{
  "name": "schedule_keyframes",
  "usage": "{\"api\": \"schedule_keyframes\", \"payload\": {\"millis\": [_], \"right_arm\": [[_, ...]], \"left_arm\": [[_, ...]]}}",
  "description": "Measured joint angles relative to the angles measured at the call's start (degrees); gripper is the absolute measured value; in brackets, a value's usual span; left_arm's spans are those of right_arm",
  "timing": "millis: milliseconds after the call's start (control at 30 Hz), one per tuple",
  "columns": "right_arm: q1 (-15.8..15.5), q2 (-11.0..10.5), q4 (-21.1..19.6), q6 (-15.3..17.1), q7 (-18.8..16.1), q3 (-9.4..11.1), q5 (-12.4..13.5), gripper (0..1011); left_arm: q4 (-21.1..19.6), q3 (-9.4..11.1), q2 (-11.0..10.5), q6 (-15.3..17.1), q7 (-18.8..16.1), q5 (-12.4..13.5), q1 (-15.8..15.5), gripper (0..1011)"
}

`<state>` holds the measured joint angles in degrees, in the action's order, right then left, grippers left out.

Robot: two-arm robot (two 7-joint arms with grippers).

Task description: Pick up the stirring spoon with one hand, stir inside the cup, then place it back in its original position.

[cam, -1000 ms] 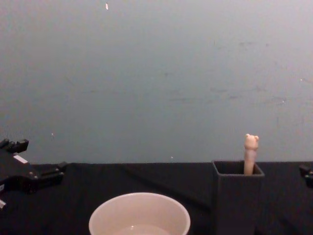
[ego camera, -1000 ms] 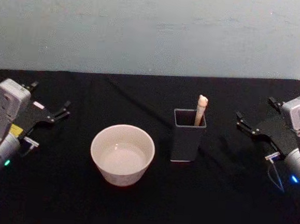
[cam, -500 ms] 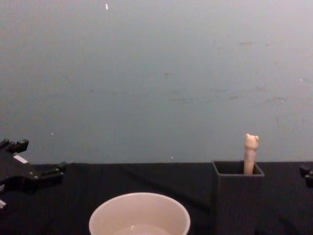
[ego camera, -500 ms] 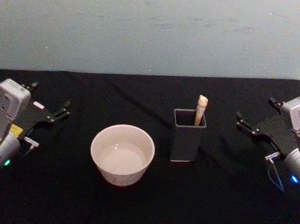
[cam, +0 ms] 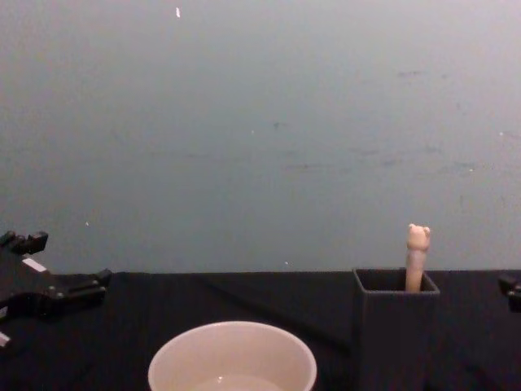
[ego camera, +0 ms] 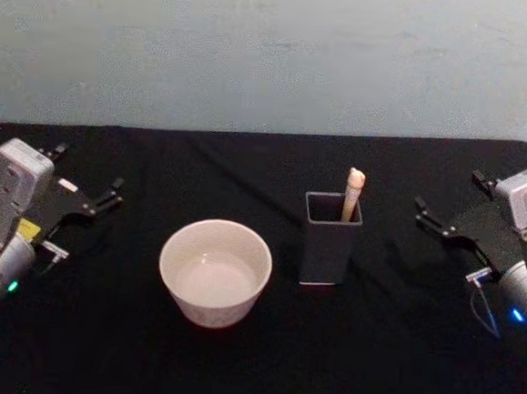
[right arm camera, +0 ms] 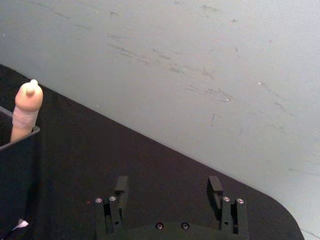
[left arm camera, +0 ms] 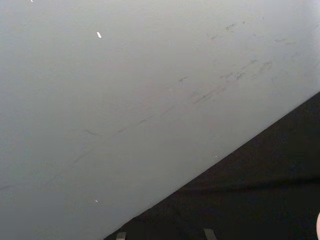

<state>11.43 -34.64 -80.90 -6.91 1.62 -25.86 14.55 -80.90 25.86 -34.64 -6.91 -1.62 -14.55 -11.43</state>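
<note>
The stirring spoon (ego camera: pixel 353 191) stands in the dark grey square holder (ego camera: pixel 329 246) at centre right, with its beige bear-topped handle (cam: pixel 417 254) sticking out and its bowl hidden inside. The cream-white cup (ego camera: pixel 214 272) sits just left of the holder and holds nothing solid. My left gripper (ego camera: pixel 88 170) rests open at the table's far left, well away from the cup. At the far right my right gripper (ego camera: pixel 448 191) is open with nothing between its fingers (right arm camera: pixel 121 186). From the right wrist, the spoon handle (right arm camera: pixel 26 109) shows above the holder's rim (right arm camera: pixel 20 140).
A black cloth covers the table (ego camera: pixel 251 360), which ends at a pale grey-blue wall (ego camera: pixel 275 52). Open cloth lies between each gripper and the two vessels, and in front of the cup.
</note>
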Motion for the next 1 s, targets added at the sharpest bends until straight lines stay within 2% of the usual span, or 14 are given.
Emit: {"api": "schedule_keyframes", "payload": {"millis": [767, 900, 1000], "right_arm": [[-0.21, 0.02, -0.28, 0.0, -0.45, 0.28, 0.0, 1002], [-1.02, -0.18, -1.99, 0.16, -2.42, 1.2, 1.21, 1002], [-1.99, -0.41, -3.88, 0.85, -4.29, 2.13, 3.16, 1000]], "left_arm": [[0.0, 0.0, 0.0, 0.0, 0.0, 0.0, 0.0, 1001], [0.0, 0.0, 0.0, 0.0, 0.0, 0.0, 0.0, 1001], [0.0, 0.0, 0.0, 0.0, 0.0, 0.0, 0.0, 1001]]}}
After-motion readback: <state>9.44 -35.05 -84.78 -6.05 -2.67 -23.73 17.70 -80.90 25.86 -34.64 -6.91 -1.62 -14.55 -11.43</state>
